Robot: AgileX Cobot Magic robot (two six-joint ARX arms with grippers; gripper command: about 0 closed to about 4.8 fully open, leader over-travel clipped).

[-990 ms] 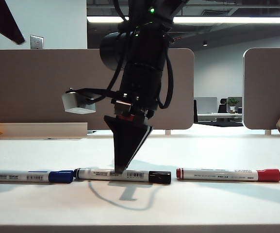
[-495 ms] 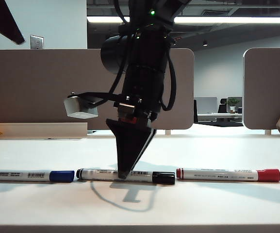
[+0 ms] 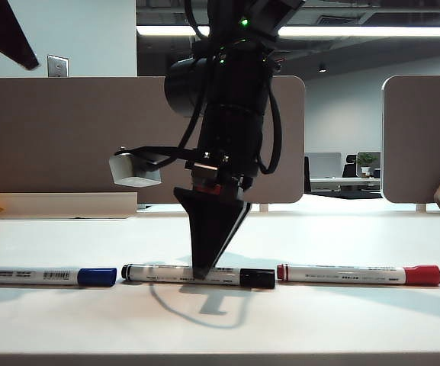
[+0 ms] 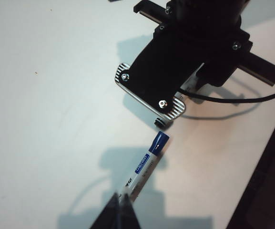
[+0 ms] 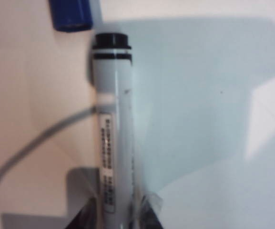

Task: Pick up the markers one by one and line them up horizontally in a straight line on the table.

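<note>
Nearest the exterior camera, three markers lie end to end on the white table (image 3: 342, 320): the blue-capped marker (image 3: 46, 276) on the left, the black-capped marker (image 3: 198, 275) in the middle and the red-capped marker (image 3: 359, 274) on the right. Since a second ago the black-capped marker has slid a little to the right; its cap now sits just beside the red-capped marker's end, and a small gap has opened to the blue cap. The right gripper (image 3: 202, 268) has shifted right with it and points straight down onto the barrel. In the right wrist view its fingers (image 5: 87, 214) flank the black-capped marker (image 5: 112, 143) at a narrow spread, slightly wider than the barrel; whether the pads press it cannot be told, since the tips are cut off at the picture's edge.

The left gripper (image 4: 114, 214) hangs over the blue-capped marker (image 4: 144, 164), jaws pressed together on nothing, only its dark tip in view. In the exterior view that arm is just a dark wedge at the upper left corner. The blue-capped marker's far end runs off the left edge. Behind the table stand grey-brown divider panels (image 3: 59, 137)
</note>
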